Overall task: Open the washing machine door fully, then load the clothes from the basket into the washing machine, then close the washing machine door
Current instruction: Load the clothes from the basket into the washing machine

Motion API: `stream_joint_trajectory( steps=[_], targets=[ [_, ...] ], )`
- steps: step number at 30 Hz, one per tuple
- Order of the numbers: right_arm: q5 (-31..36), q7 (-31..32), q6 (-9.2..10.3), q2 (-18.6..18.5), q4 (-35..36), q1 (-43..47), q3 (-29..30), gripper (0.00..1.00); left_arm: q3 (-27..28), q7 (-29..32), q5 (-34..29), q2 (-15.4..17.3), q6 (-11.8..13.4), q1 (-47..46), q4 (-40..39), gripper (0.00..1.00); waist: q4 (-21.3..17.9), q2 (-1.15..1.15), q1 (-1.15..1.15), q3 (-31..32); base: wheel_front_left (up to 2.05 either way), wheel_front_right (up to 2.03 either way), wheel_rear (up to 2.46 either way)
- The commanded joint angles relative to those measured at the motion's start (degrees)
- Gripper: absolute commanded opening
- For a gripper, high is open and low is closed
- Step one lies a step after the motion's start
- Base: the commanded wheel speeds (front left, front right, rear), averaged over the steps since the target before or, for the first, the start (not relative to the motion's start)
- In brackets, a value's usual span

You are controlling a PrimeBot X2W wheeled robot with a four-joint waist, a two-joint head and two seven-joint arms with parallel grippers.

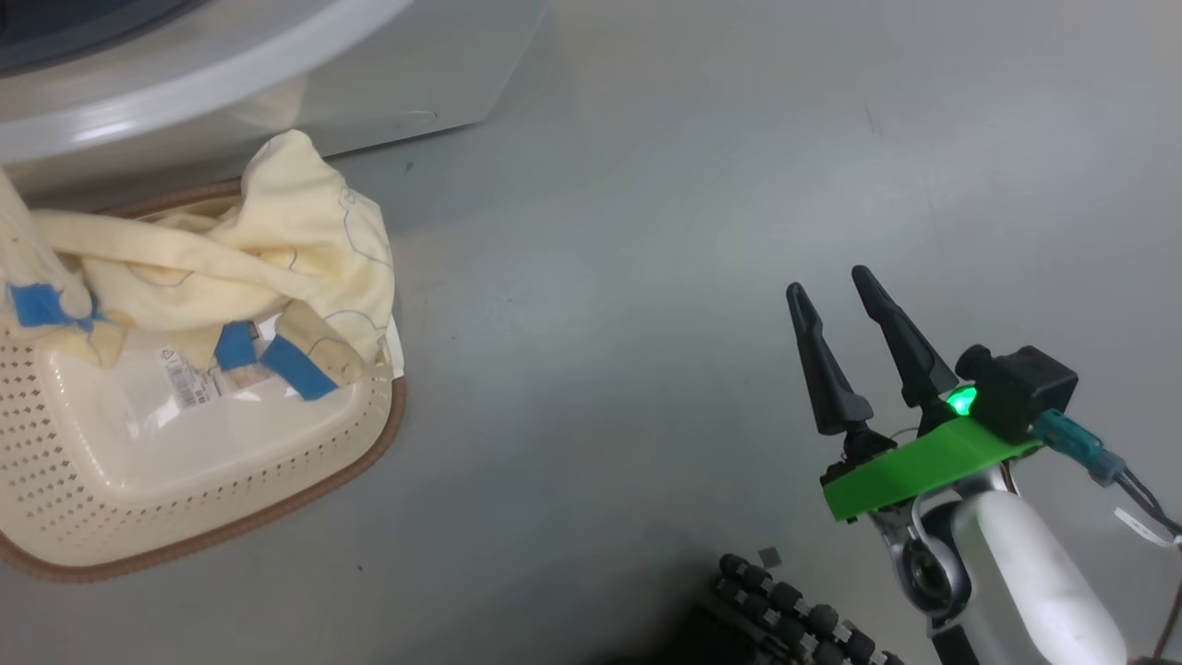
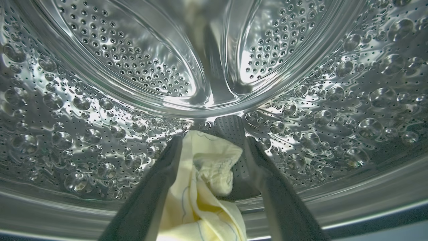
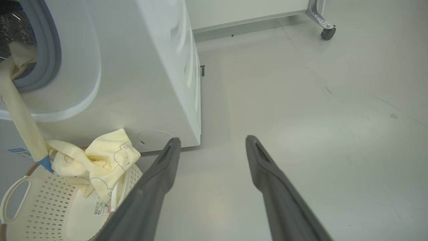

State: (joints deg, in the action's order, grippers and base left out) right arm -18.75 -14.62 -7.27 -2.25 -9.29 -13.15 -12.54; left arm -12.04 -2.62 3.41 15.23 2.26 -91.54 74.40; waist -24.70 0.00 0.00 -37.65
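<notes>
Cloth (image 1: 305, 231), soft pale yellow with blue patches, hangs from the perforated steel drum (image 2: 100, 134) into the cream plastic basket (image 1: 185, 517): seemingly light, floppy, best pinched at a bunched fold. Left pincer (image 2: 214, 140) open astride it; right pincer (image 1: 829, 284) open, empty.

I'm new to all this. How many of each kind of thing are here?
washing machine: 1
basket: 1
clothes, one pale yellow bundle: 1
robot tools, the left tool and the right tool: 2
Total: 5
</notes>
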Motion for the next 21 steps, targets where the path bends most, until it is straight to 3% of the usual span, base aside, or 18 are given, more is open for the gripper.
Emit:
stream_joint_trajectory(
  steps=[1, 8, 21],
  targets=[
    [-0.4, -0.4, -0.22, -0.6, 1.3, 1.6, -0.5, 1.0, 0.2, 0.5, 0.3, 1.0, 0.6, -1.9, -1.4, 1.0, 0.2, 0.0, 0.0, 0.1, 0.0, 0.0, 0.0],
    [-0.3, -0.4, -0.22, -0.6, 1.1, 1.3, 0.0, 1.0, 0.1, 0.7, 1.3, -0.1, 1.4, -0.4, -1.1, 1.0, 0.9, 0.0, 0.0, 1.3, 0.0, 0.0, 0.0],
    [0.3, -0.4, -0.22, -0.6, 1.1, 1.1, 1.6, 1.0, 0.8, -4.4, 4.2, -3.4, 2.8, 3.8, -0.8, 1.0, 3.5, 0.0, 0.0, 4.8, 0.0, 0.0, 0.0]
  ],
)
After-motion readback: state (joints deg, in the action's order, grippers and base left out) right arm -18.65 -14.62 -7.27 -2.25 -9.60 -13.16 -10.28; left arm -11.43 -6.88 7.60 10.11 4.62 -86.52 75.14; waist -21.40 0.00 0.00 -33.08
